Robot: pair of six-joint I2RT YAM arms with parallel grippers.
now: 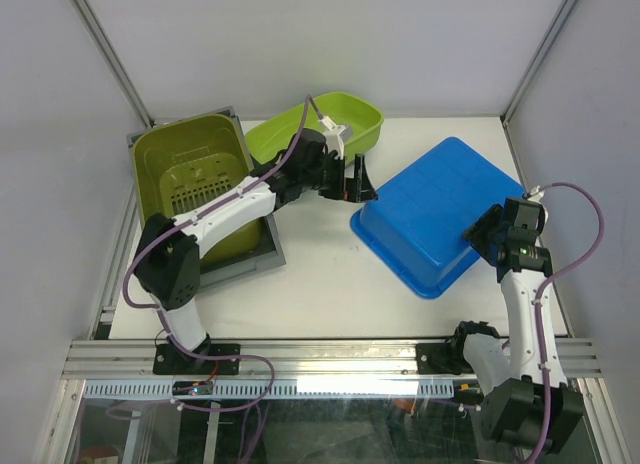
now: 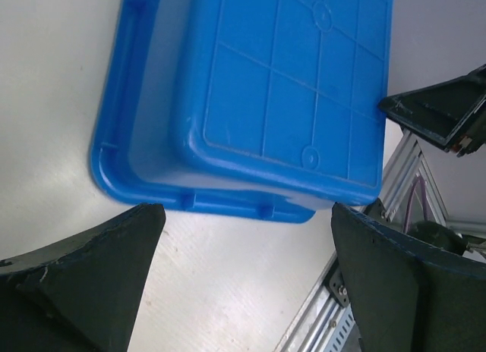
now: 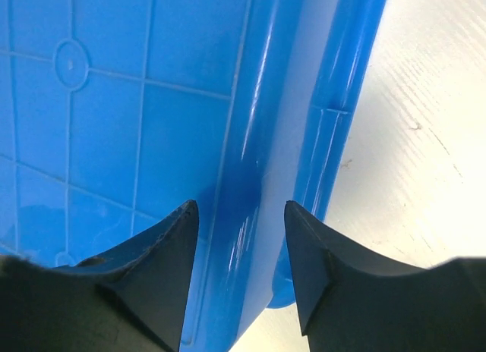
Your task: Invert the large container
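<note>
The large container (image 1: 440, 209) is a blue plastic tub lying on the white table with its ribbed bottom facing up. It also fills the left wrist view as the blue tub (image 2: 288, 86) and the right wrist view as the blue tub (image 3: 152, 102). My right gripper (image 1: 485, 229) sits at its near right edge. In its own view the right gripper (image 3: 241, 208) stands astride the side wall and rim, jaws partly apart, with a small gap on each side. My left gripper (image 1: 362, 180) hangs wide open just left of the tub, and in the left wrist view nothing lies between the left gripper (image 2: 247, 215) fingers.
An olive-green bin (image 1: 195, 184) stands upright on a grey tray (image 1: 270, 252) at the left. A lime-green tub (image 1: 330, 124) sits behind the left arm. The aluminium frame rail (image 1: 330, 359) runs along the near table edge, and enclosure walls close the sides.
</note>
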